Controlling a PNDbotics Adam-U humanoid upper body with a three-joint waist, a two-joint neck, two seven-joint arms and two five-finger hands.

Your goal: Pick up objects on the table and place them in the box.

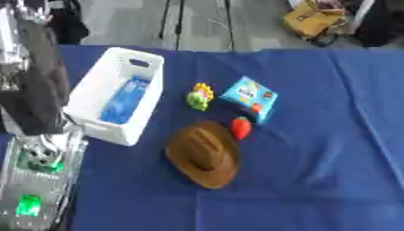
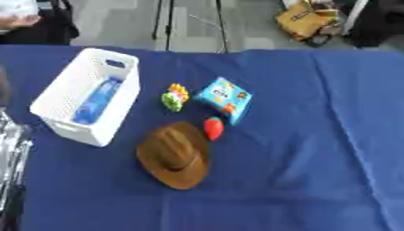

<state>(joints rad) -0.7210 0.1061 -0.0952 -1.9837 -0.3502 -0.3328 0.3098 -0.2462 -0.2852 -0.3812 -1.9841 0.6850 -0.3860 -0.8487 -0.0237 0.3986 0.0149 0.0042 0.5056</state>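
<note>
The left arm (image 1: 35, 81) is seen raised at the left edge; its hand's state cannot be told. Beside it, a blue packet (image 1: 126, 100) is held in the white box (image 1: 98, 131). A brown hat (image 2: 175, 154), red item (image 2: 213, 128), yellow-green toy (image 2: 175, 97) and blue pack (image 2: 224, 99) are laid nearby on the blue table (image 2: 315, 158).

Black left arm (image 1: 35, 76) with silver, green-lit parts.

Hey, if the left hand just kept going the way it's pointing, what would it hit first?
Probably the box, at its near corner. The left hand is blurred, so its heading is unclear.
</note>
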